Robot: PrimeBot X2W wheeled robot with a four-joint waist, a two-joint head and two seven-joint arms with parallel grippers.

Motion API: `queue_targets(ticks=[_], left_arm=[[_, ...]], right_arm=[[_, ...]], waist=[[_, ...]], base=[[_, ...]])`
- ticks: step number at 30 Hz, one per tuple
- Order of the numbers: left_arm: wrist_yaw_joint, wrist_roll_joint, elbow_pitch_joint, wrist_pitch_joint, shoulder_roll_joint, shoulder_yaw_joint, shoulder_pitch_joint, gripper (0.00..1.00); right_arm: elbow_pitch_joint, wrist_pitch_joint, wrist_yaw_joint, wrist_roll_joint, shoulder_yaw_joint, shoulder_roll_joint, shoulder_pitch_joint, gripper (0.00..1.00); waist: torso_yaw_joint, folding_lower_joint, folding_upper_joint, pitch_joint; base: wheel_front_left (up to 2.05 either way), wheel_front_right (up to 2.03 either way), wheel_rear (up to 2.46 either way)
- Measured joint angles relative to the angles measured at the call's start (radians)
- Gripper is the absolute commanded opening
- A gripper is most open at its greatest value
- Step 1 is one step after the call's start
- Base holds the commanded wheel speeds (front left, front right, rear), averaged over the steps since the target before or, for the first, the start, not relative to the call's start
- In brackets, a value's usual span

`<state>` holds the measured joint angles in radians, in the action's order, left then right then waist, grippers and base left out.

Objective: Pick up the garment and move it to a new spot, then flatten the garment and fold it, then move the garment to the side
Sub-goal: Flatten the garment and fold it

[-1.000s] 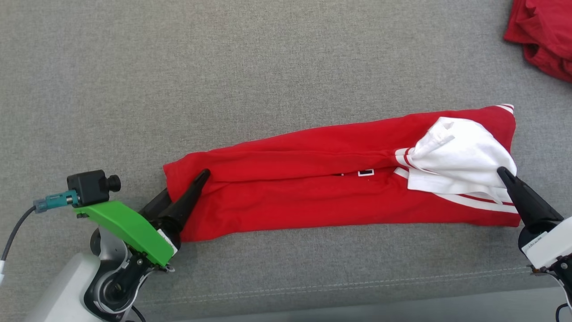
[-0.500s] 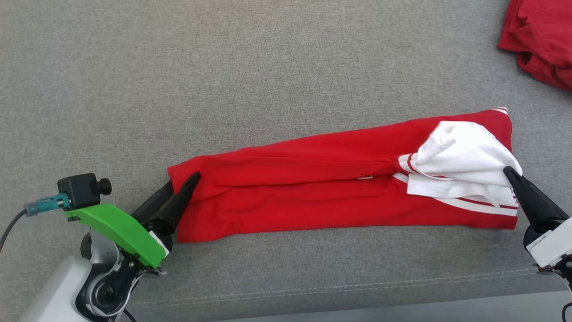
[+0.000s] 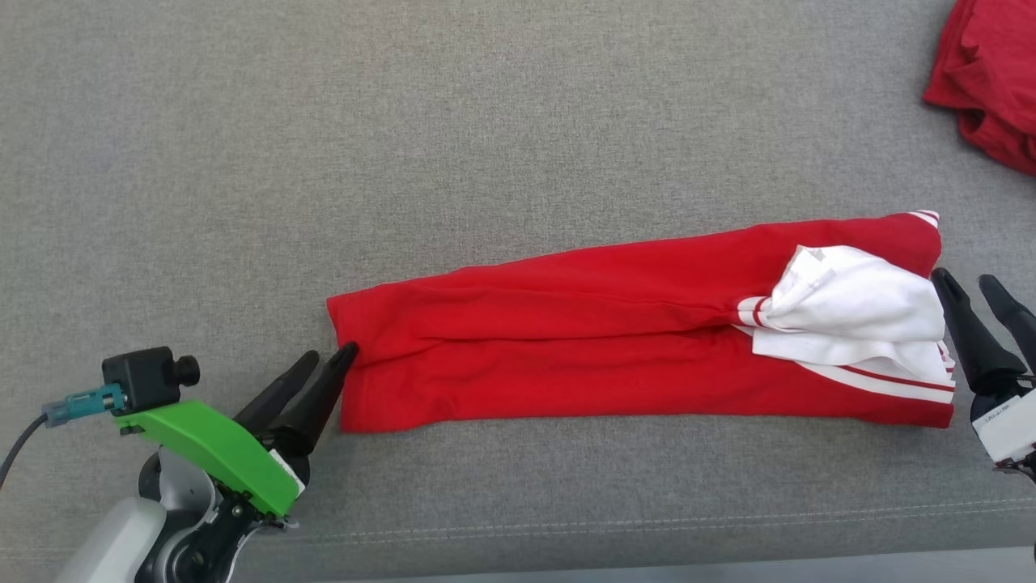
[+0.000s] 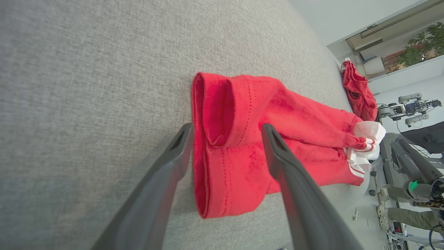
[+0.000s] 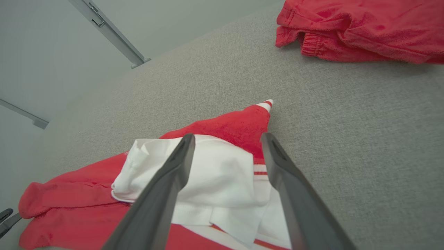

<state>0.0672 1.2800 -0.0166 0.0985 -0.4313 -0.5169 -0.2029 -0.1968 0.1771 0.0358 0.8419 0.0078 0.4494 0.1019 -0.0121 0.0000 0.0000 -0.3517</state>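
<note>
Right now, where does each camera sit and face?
Head view: above, looking down on the red garment; left claw lower left, right claw lower right.
Left wrist view: along the open left claw at the garment's hem.
Right wrist view: along the open right claw at its white part.
Both wrist views share the second red pile.

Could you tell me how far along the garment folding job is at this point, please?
Done: the red garment lies folded lengthwise into a long strip. In hand: nothing; the left gripper and right gripper stand open at its ends. Left: probably folding it shorter, then moving it aside.
</note>
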Motion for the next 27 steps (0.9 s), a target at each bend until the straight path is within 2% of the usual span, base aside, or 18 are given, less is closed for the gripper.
queue_targets(ticks=[6,12,18,23,27], left_arm=[[-0.037,-0.076,0.022,-0.069,-0.031,0.033,0.030,1.00],[-0.079,-0.128,0.054,-0.146,-0.042,0.061,0.081,1.00],[-0.123,-0.177,0.099,-0.214,-0.022,0.061,0.127,1.00],[-0.140,-0.186,0.129,-0.242,0.012,0.044,0.161,1.00],[-0.152,-0.198,0.151,-0.259,0.013,0.036,0.190,1.00]], right_arm=[[-0.042,-0.054,0.001,-0.007,0.005,-0.049,-0.001,1.00],[-0.061,-0.142,0.029,0.001,-0.025,-0.142,0.005,1.00],[-0.070,-0.224,0.045,0.088,-0.036,-0.297,0.065,1.00],[-0.033,-0.263,0.045,0.128,-0.023,-0.361,0.146,1.00],[0.005,-0.271,0.044,0.129,0.003,-0.377,0.174,1.00]], waist=[[-0.006,0.0000,0.0000,0.019],[0.002,0.0000,0.0000,0.043],[0.016,0.0000,0.0000,0.059],[0.028,0.0000,0.0000,0.058],[0.040,0.0000,0.0000,0.050]], base=[[0.00,0.00,0.00],[0.00,0.00,0.00],[0.00,0.00,0.00],[0.00,0.00,0.00],[0.00,0.00,0.00]])
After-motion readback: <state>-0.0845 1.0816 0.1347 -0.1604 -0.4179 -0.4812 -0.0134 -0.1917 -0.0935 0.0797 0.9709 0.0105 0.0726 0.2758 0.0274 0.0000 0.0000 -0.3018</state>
